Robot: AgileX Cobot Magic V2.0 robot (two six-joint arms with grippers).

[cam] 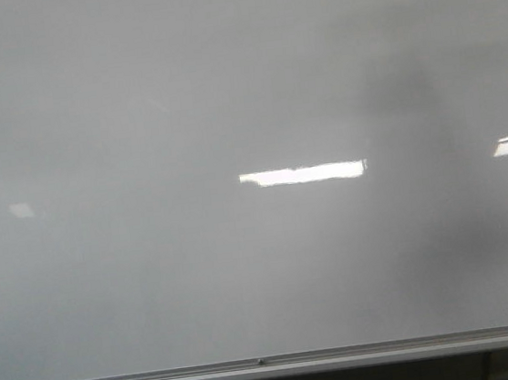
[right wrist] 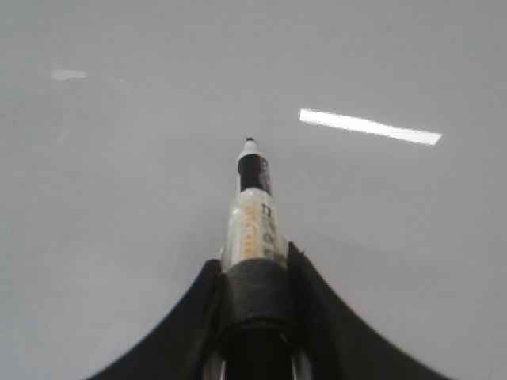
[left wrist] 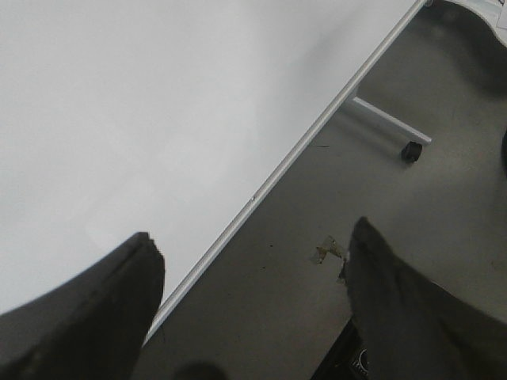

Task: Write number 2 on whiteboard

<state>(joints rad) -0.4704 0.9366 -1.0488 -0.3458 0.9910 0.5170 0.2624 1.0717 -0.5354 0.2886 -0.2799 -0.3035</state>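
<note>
- Under me I see a dark grey floor, quite dull, with some marks.
- A small scrap lies on it.
- A white stand leg ends in a black wheel.
- Ceiling light gives bright reflections.

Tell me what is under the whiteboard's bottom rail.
Below the whiteboard rail, the front view shows only a dark strip. The left wrist view shows grey floor, a stand leg with a black caster, and a small scrap of debris. The left gripper's fingers cover the rest.
</note>
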